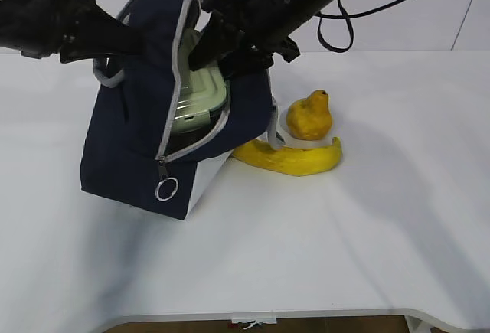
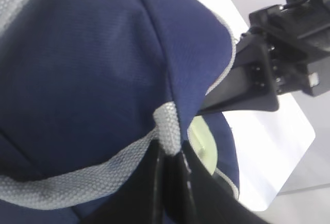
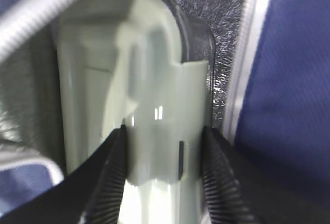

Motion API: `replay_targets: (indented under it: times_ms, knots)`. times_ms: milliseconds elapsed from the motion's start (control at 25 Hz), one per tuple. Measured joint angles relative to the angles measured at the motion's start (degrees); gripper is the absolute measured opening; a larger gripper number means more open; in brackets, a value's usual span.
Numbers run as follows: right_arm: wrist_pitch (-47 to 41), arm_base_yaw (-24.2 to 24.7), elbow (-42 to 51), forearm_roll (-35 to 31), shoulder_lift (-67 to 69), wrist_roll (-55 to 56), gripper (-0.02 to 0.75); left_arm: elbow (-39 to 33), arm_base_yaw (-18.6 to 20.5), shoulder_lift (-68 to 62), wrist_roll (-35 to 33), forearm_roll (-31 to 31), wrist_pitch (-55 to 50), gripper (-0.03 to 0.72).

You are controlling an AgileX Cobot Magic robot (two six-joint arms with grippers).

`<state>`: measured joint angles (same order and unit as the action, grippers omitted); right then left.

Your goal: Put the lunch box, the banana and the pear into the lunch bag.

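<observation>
Ridged fingers [image 3: 111, 177] of my right end effector [image 3: 164, 175] clamp the box [image 3: 149, 80], long axis pointing ahead, partway through the bag [image 1: 130, 149] mouth. Left end effector [image 2: 170, 183] is clenched on the handle [image 2: 62, 180], holding it open. Banana [image 1: 295, 161] and pear [image 1: 308, 116] wait on the tabletop [image 1: 344, 241] below my right.

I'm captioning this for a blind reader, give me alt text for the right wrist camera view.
The right gripper clamps a pale green lunch box between its two black fingers, pushing it into the open lunch bag. Silvery lining and the bag's grey zipper frame the box.
</observation>
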<state>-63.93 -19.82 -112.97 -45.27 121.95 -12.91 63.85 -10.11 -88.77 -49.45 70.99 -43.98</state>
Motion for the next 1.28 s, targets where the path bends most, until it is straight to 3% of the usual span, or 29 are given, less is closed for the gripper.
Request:
replay_targets:
  times_ms: [440, 1280]
  knots:
    - [6.6, -1.0, 0.0, 3.4, 0.3, 0.0, 0.351, 0.0, 0.0, 0.0, -0.1, -6.9, -0.1, 0.004]
    - [11.5, -1.7, -0.3, -1.3, 10.1, 0.6, 0.351, 0.0, 0.0, 0.0, -0.1, -8.9, 0.0, 0.004]
